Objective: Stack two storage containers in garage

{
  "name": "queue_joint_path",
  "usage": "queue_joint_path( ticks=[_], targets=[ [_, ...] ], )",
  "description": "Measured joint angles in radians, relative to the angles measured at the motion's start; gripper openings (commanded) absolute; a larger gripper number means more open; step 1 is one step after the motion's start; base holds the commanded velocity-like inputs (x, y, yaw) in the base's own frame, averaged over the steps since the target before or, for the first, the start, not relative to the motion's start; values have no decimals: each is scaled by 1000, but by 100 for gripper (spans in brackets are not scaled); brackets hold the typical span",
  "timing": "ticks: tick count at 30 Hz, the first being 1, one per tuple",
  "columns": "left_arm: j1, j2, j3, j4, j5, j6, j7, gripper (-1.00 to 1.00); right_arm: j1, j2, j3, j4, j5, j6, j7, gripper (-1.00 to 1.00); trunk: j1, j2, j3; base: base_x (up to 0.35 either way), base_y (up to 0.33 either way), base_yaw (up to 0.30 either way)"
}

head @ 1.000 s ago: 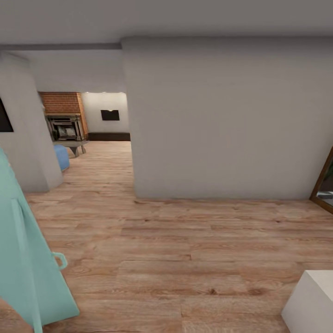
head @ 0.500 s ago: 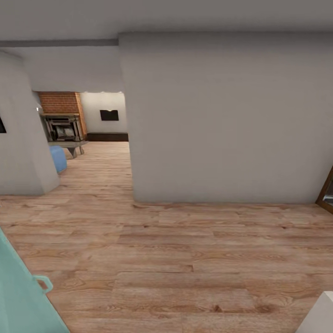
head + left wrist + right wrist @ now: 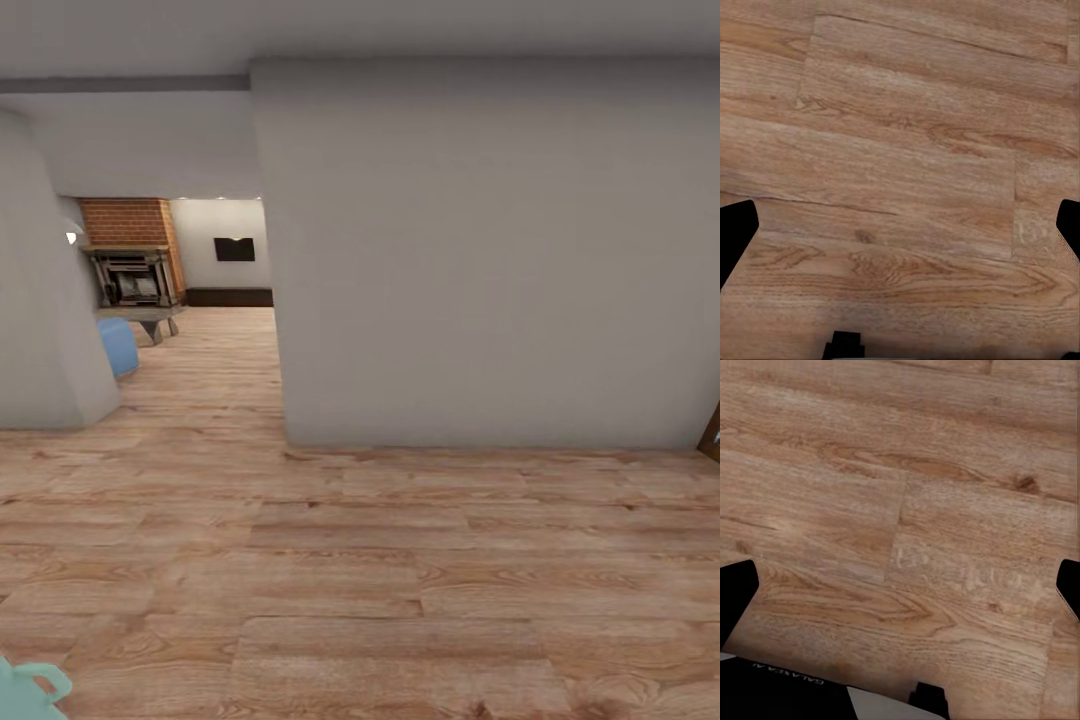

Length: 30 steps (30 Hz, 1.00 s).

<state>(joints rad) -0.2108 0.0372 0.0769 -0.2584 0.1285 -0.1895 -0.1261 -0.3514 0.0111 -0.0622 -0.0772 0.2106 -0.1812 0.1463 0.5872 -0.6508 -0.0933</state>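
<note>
From the head view, a light wood plank floor (image 3: 360, 560) spreads wide and bare across the near ground. A plain grey wall block (image 3: 480, 260) stands ahead and to the right, its left corner edging a passage that runs to the far left. Down that passage, small and soft in focus, sit a red brick fireplace (image 3: 130, 255), a dark rectangle on the far wall (image 3: 234, 249) and a rounded blue seat (image 3: 119, 345), half hidden by a curved grey wall (image 3: 40, 320) on the left. At the near left corner a mint-green piece with a loop handle (image 3: 30, 690) is cut off by the frame; what it belongs to cannot be told. A sliver of dark wooden frame (image 3: 713, 435) is clipped at the right edge. This wood-floored space matches the living room side of the house, and no orange-red bin lies on the visible planks.

In the left wrist view, the left gripper (image 3: 900, 232) hangs over grained planks, its two black fingertips (image 3: 735, 236) at opposite frame edges, spread wide and holding nothing.

In the right wrist view, the right gripper (image 3: 900, 596) likewise shows spread fingertips (image 3: 735, 596) over knotted planks, released and empty.
</note>
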Motion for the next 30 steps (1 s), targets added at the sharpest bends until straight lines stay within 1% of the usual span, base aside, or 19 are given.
queue_joint_path(
  ticks=[23,30],
  targets=[
    [0,0,0,0,0,0,0,100,0,0,0,0,0,-2,0,100,0,0,0,326,0,3],
    [0,0,0,0,0,0,0,100,0,0,0,0,0,-2,0,100,0,0,0,326,0,189]
  ],
)
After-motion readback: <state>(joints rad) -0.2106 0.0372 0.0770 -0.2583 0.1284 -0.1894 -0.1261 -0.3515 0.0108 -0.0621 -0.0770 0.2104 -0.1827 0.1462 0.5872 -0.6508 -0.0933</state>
